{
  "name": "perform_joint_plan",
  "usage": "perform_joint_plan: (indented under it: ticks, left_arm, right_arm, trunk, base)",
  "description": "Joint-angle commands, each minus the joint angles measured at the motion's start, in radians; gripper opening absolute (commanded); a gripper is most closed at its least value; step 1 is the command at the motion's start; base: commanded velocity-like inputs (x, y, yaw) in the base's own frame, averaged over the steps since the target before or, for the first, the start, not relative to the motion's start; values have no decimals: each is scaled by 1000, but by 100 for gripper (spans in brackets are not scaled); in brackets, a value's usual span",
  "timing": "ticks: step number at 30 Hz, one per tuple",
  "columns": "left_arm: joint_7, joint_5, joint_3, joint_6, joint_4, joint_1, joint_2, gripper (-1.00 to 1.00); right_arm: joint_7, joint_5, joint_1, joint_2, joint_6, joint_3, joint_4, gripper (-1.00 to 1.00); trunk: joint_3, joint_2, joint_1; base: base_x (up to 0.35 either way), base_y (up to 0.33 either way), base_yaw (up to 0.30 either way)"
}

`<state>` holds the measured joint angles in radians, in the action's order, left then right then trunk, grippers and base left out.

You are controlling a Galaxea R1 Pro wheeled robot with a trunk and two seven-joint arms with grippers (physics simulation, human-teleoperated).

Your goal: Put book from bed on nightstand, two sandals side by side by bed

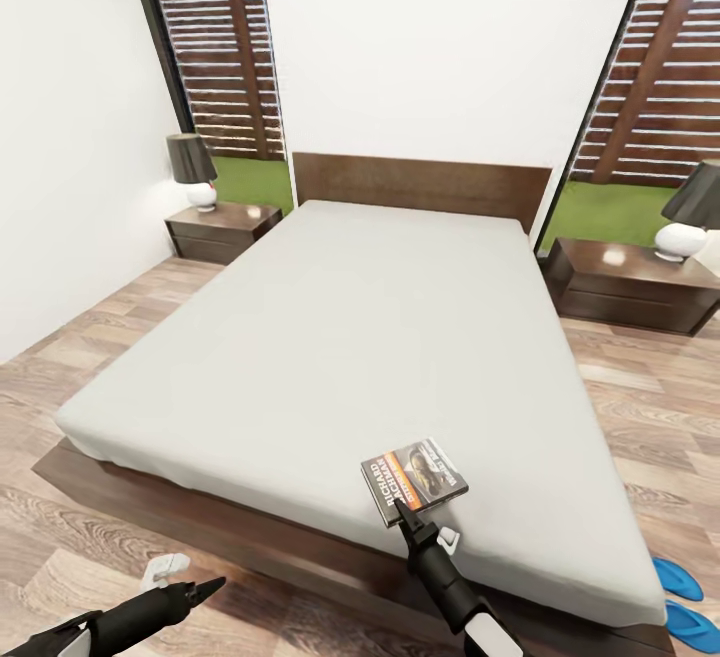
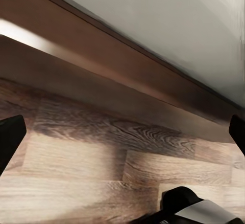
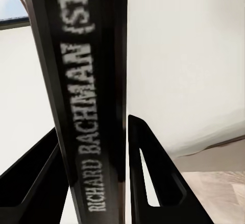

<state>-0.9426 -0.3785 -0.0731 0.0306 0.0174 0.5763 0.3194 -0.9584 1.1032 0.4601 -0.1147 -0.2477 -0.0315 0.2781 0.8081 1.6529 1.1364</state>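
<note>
The book (image 1: 414, 480) is held near the foot edge of the bed (image 1: 330, 337), over the off-white mattress, cover up, with its orange band and white lettering showing. The right gripper (image 1: 400, 509) reaches up from below the foot of the bed and meets the book's near edge. In the right wrist view the book's spine (image 3: 89, 96), lettered "RICHARD BACHMAN", stands between the 2 dark fingers (image 3: 153, 178), which sit close on either side of it; the gripper is clamped on the book.

The left gripper (image 1: 205, 589) hangs low over the wood-plank floor (image 1: 70, 377) just before the bed's dark frame. In the left wrist view its 2 fingertips (image 2: 10, 137) sit at opposite edges of the frame, spread wide with nothing between them, and the brown bed frame (image 2: 127, 75) and the mattress edge run across above the planks.

A nightstand (image 1: 222, 229) stands at each side of the headboard (image 1: 420, 182), the other (image 1: 630, 287) on the right; each carries a lamp (image 1: 195, 169) with a dark shade and a white base. The 2 blue sandals (image 1: 685, 599) lie on the floor by the bed's right foot corner, close together, one partly cut by the picture's edge
</note>
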Motion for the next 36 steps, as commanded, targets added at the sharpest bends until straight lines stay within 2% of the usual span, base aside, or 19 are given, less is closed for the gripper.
perform_joint_plan:
  ticks: [1, 21, 36]
  left_arm:
    - [-2, -7, -8, 3, -1, 1, 0, 100]
    - [-2, -7, -7, 3, -1, 1, -13, 100]
    - [-2, -7, -7, 3, -1, 1, -14, 100]
  right_arm:
    - [-2, 4, 0, 0, -10, -3, 0, -100]
    - [-4, -6, 1, 0, -12, 7, 5, -100]
    - [-6, -33, 2, 0, -15, 17, 15, -100]
  trunk:
    - [-2, -7, -4]
    - [-65, -147, -81]
    - [-112, -252, -138]
  base:
    - [0, 0, 0]
    - [0, 0, 0]
    - [0, 0, 0]
